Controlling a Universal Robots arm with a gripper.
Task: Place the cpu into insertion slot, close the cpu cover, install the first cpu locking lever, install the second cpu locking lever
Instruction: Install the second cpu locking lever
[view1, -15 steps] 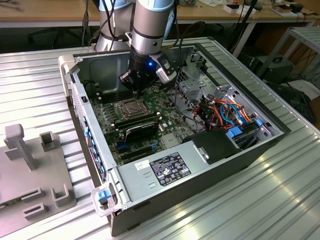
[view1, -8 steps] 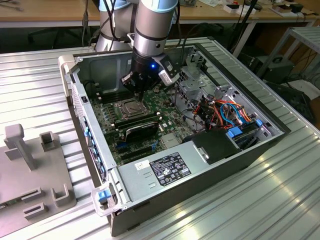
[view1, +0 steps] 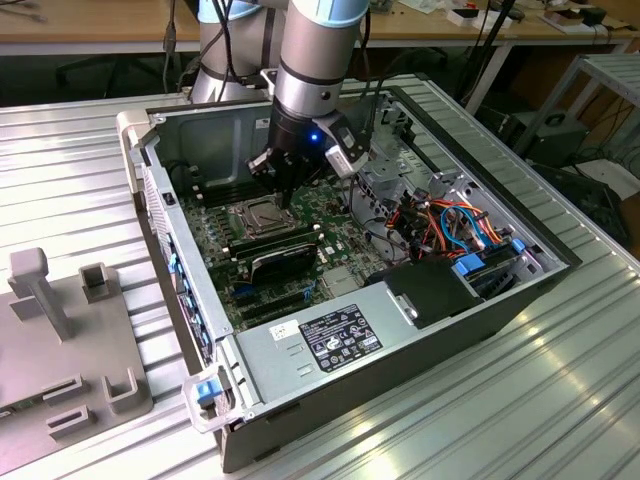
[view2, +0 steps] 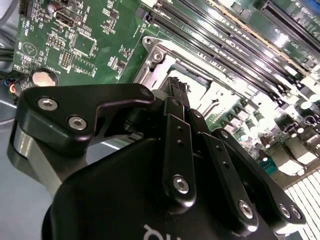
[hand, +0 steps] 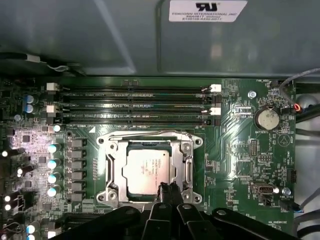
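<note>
The cpu (hand: 150, 170) lies in the slot (hand: 186, 146) with the cover (hand: 114, 172) closed flat around it, so these two steps look done. The gripper (hand: 168, 189), its jaws pressed together and holding nothing, hovers at the cover's edge. The levers seem still left, though I cannot make them out clearly.

insertion slot (view2: 165, 60) partly behind claw (view2: 176, 89)

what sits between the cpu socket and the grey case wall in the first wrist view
In the first wrist view, long black memory slots run side by side across the green board between the insertion slot, cpu seated inside, and the case wall.
</note>
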